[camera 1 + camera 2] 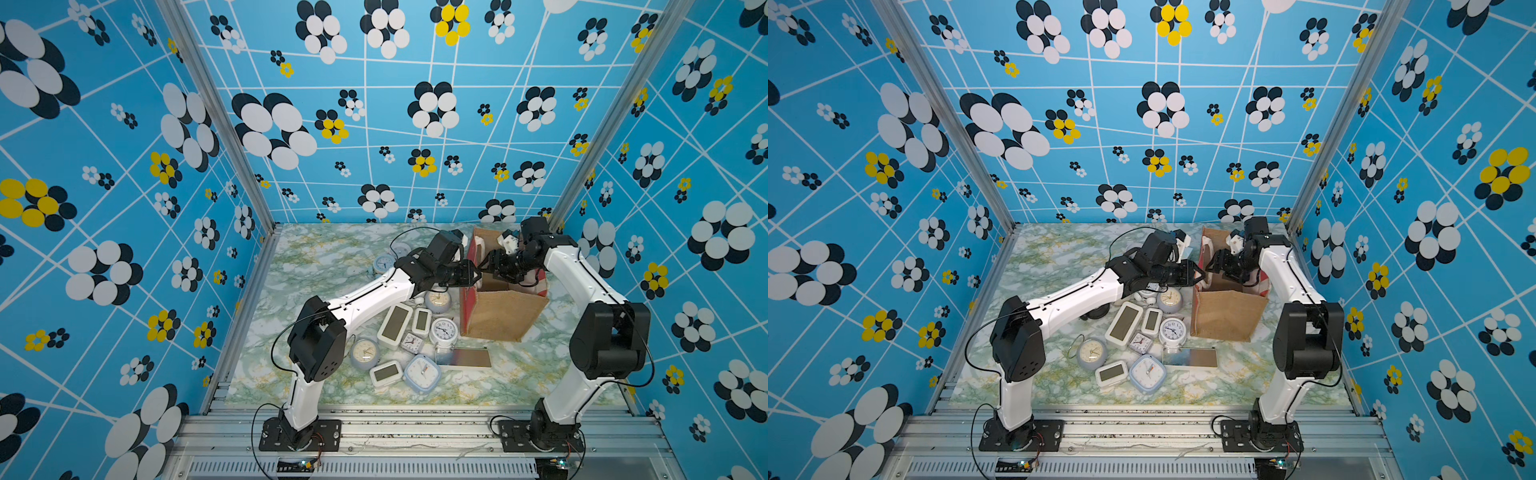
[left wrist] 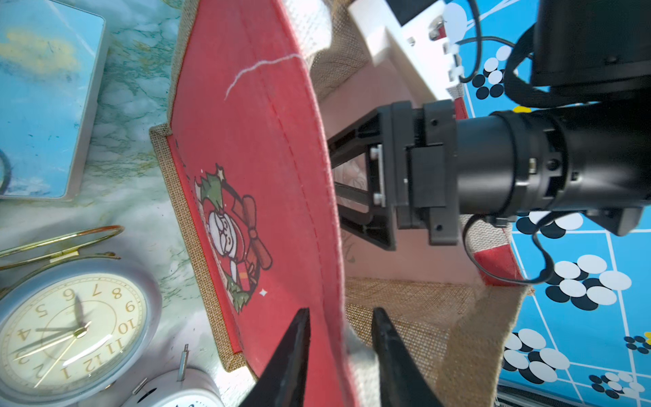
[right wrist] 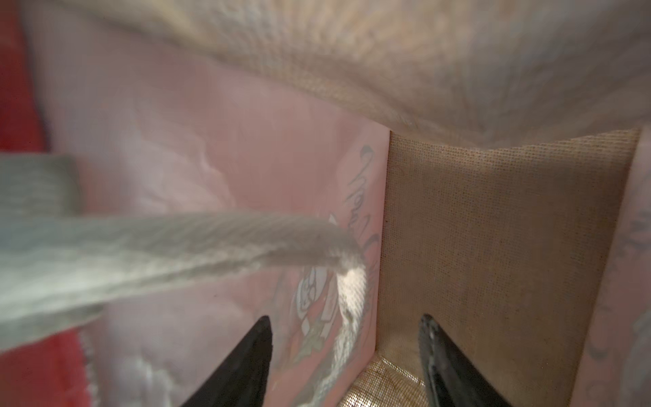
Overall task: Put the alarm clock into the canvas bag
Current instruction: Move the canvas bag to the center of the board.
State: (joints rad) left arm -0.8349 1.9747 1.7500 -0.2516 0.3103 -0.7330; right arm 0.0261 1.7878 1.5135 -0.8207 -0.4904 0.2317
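1. Left wrist view: my left claw [image 2: 341,312] straddles the top rim of the canvas bag [image 2: 253,141], 1 finger outside the red panel and 1 inside. The fingers stand narrow, but I see gaps on both sides of the cloth, so I judge the rim not yet pinched.
2. My right claw [image 3: 346,317] is down inside the bag, fingers spread wide with nothing between them.
3. Progress: neither claw holds a clock, and the part of the bag's inside that my right wrist camera shows has no clock in it. The cream-faced alarm clock [image 2: 70,327] lies on the table [image 1: 324,257] just outside the red panel, beneath my left claw. The cluster of clocks [image 1: 411,343] spreads toward the front, on the near side of my left arm. I judge the task barely begun: I am only working at the mouth, and picking and dropping are both left.
4. Edges around my right claw: pink lining close on 1 side, a burlap wall straight ahead, burlap sagging close above. A white rope handle [image 3: 176,246] droops across just in front of the fingers and could snag.
5. Room: in both top views my right arm fills much of the bag's mouth, so a clock would need it drawn out or shifted aside. Bare marble lies open beyond my left arm, away from the bag.
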